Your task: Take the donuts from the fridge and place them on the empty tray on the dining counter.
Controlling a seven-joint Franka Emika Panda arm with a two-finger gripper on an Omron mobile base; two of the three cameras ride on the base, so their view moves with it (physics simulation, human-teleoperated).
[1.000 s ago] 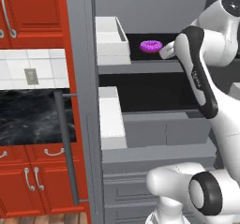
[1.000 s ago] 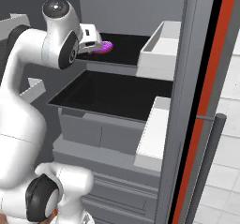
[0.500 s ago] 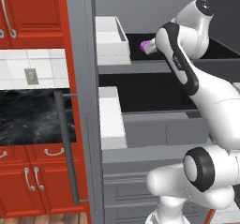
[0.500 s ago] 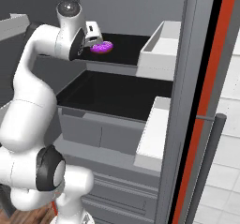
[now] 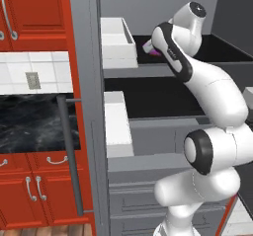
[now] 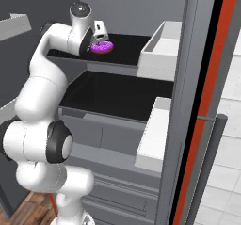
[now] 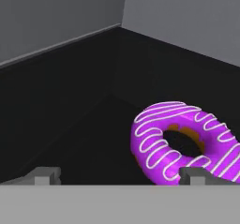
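Note:
A purple-frosted donut (image 7: 151, 141) with white stripes lies on the black upper shelf (image 6: 129, 43) of the open grey fridge (image 5: 84, 82). My gripper (image 7: 119, 176) is inside that shelf, open, with its fingertips (image 7: 47, 175) wide apart and low over the shelf. The right tip stands at the donut's near edge, and most of the donut lies to the right of the gap. From the right base the gripper (image 6: 94, 44) is just above the donut (image 6: 102, 47). From the left base the arm hides most of the donut (image 5: 154, 52). The empty tray and the dining counter are out of view.
White door bins (image 5: 117, 40) (image 6: 162, 50) flank the shelf on the open doors. A second black shelf (image 6: 113, 94) and grey drawers (image 5: 143, 200) lie below. Red cabinets (image 5: 29, 13) and a black marble strip (image 5: 29, 124) stand left of the fridge.
The arm has swung left and reached deeper into the upper shelf, bringing the hand down beside the purple donut. The jaws have stayed open. The donut has not moved.

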